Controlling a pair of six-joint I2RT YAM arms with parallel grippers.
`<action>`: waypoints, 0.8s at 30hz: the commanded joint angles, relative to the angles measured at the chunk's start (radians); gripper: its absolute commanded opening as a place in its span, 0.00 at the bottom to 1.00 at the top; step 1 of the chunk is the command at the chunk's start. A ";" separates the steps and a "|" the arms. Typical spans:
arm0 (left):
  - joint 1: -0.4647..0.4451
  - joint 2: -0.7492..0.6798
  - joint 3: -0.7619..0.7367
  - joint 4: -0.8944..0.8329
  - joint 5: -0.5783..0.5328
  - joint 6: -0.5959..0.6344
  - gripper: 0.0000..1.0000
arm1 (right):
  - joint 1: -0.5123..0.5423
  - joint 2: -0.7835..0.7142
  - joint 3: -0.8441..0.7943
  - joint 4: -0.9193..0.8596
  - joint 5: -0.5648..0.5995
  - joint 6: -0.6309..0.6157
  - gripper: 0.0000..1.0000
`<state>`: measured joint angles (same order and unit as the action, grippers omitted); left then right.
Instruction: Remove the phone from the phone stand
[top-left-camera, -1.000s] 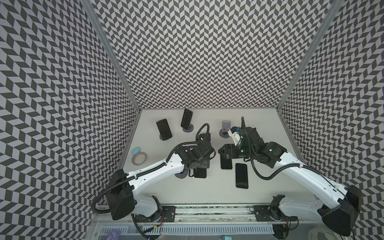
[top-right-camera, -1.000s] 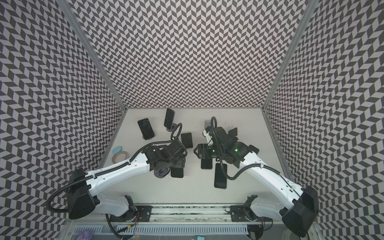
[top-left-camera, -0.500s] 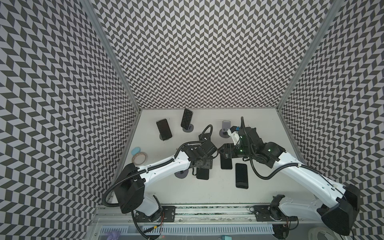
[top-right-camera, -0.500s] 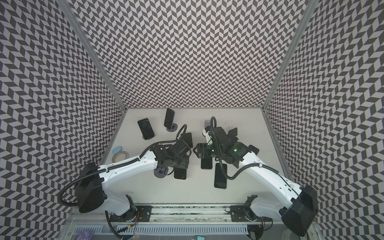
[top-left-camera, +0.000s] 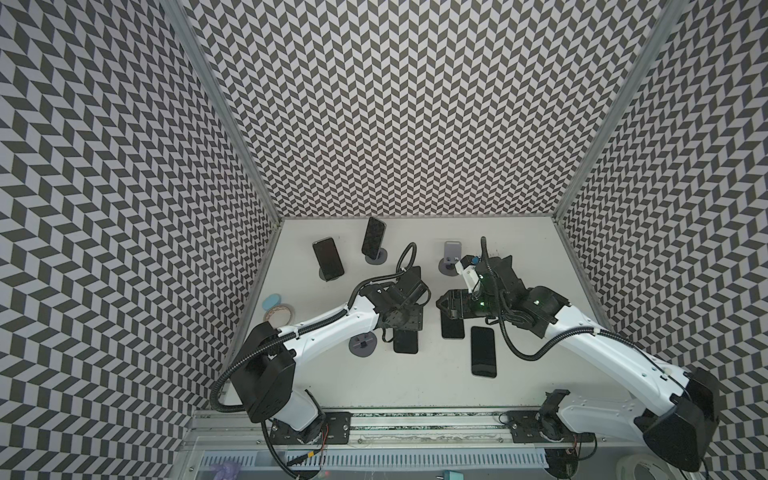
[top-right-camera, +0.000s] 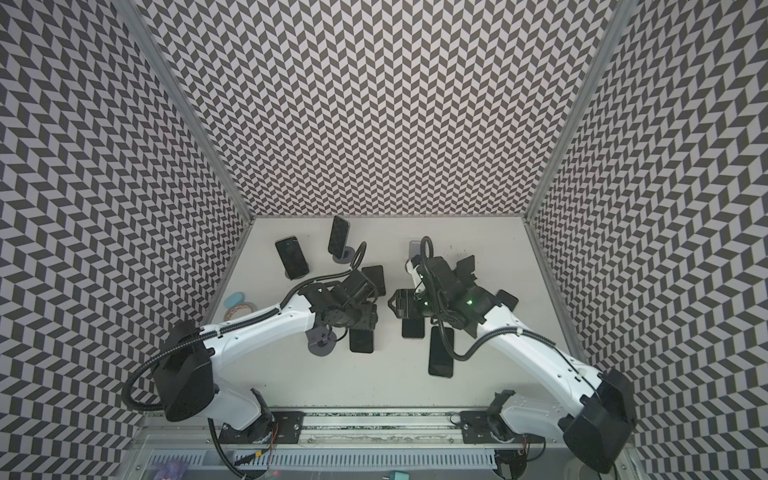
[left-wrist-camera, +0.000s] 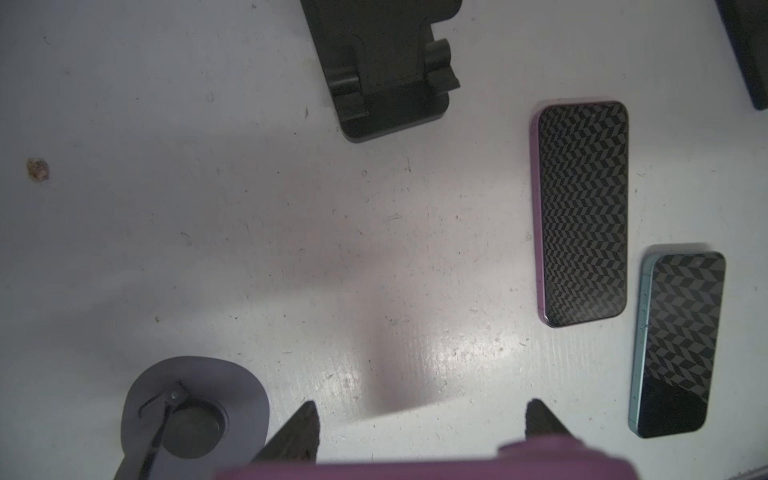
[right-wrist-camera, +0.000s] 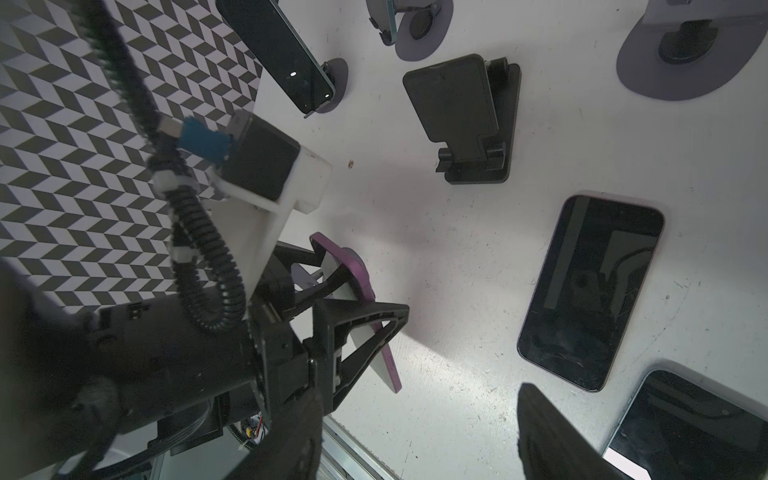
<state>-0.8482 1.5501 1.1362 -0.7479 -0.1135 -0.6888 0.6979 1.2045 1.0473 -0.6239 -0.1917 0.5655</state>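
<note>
1. White tabletop boxed in by chevron walls, strewn with phones and stands.
2. Clamped in the left gripper is the purple phone, held clear of the table.
3. Over the last second the left gripper has shifted only a little. The phone now hangs just beside the round grey stand, whose cradle sits bare.
4. Judgement: the lift-off looks done, and what remains is laying the phone on open table.
5. Hovering over a flat phone, the right gripper has barely shifted, with its jaws apart and empty.
</note>
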 joint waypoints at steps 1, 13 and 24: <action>0.006 0.038 0.057 0.041 0.012 0.022 0.62 | -0.003 -0.043 0.007 0.014 0.042 0.001 0.72; 0.006 0.149 0.100 0.056 0.040 0.046 0.61 | -0.003 -0.081 -0.009 0.018 0.075 0.005 0.72; 0.005 0.168 0.056 0.126 0.038 0.043 0.61 | -0.003 -0.102 -0.047 0.027 0.077 0.016 0.72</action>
<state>-0.8436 1.7115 1.2011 -0.6701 -0.0738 -0.6472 0.6979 1.1305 1.0161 -0.6270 -0.1268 0.5697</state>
